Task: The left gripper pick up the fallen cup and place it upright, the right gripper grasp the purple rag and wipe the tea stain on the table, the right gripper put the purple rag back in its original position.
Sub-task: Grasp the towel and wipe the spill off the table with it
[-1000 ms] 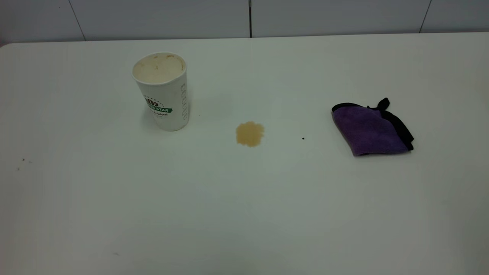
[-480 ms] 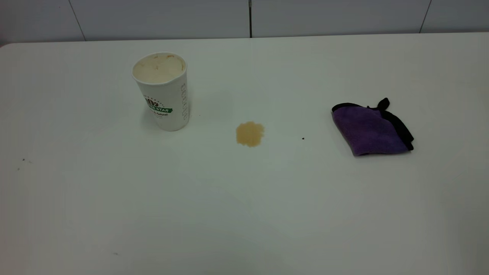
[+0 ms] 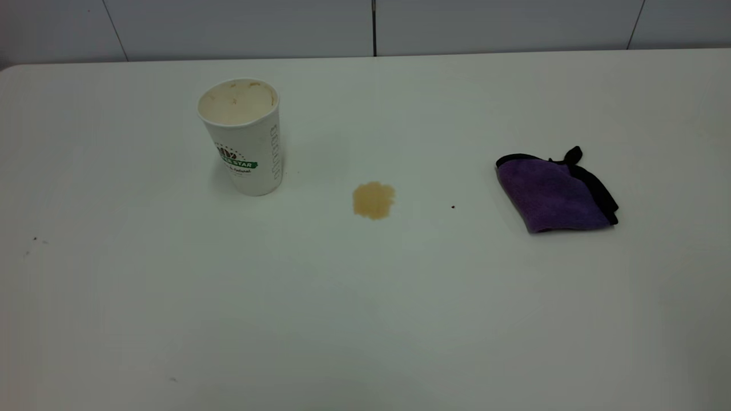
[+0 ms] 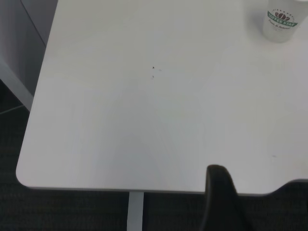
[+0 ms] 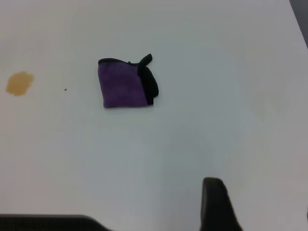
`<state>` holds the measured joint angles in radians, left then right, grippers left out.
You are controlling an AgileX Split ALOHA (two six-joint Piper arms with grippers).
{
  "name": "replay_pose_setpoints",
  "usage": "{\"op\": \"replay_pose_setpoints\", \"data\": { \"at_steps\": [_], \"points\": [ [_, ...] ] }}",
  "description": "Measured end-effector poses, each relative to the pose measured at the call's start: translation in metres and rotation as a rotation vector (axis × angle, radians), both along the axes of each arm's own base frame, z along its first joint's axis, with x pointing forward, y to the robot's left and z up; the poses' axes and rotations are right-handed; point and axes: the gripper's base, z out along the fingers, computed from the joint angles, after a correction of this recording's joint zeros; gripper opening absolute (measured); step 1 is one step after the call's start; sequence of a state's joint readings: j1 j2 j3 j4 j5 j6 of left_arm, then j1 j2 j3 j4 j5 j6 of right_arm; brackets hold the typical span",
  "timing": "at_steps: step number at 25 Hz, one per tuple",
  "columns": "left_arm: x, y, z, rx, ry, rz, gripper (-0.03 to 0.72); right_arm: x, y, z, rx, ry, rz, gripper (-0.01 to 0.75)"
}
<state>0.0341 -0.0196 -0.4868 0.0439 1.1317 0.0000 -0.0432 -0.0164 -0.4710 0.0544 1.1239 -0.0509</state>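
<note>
Near edge of the tabletop: bare, apart from a few tiny dark specks toward the left side. Neither arm appears in the exterior view. Each wrist view shows a dark finger of its own gripper at the frame edge: left gripper sits back over the tabletop's edge, well apart from the cup; right gripper sits back from the rag. Both pairs of jaws are spread, not pressed together.

Mid-depth: the tea stain, a roundish tan blotch, lies between the cup and the rag, touching neither. A small black speck sits between stain and rag. The purple rag lies folded on the right side, black edging and loop tag toward its far-right edge.

Farther back, left: the cup stands upright, mouth up, stained inside.

Judgement: cup step looks complete; step in hand is the right gripper's reach for the rag.

Notes for doing it well:
- Descend over the purple body of the fold, not the thin loop tag.
- Pinch through all layers so it does not unfold when lifted.
- Keep clear of the stain on approach.
</note>
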Motion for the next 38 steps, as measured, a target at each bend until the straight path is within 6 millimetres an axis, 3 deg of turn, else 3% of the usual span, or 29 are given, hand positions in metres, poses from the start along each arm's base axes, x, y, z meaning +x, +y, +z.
{"op": "replay_pose_setpoints", "data": {
  "at_steps": [24,28,31,38],
  "points": [
    [0.000,0.000,0.000,-0.005,0.000,0.005,0.462,0.005,0.002,0.005,-0.004,0.006,0.036,0.480],
    [0.000,0.000,0.000,-0.005,0.000,0.005,0.462,0.036,0.011,0.016,0.008,0.052,0.156,0.500],
    [0.000,0.000,0.000,-0.005,0.001,0.005,0.462,0.071,0.015,0.018,0.020,0.090,0.226,0.552],
    [0.000,0.000,0.000,-0.004,0.002,0.005,0.462,0.152,0.015,-0.009,0.014,0.257,0.299,0.600]
  ]
}}
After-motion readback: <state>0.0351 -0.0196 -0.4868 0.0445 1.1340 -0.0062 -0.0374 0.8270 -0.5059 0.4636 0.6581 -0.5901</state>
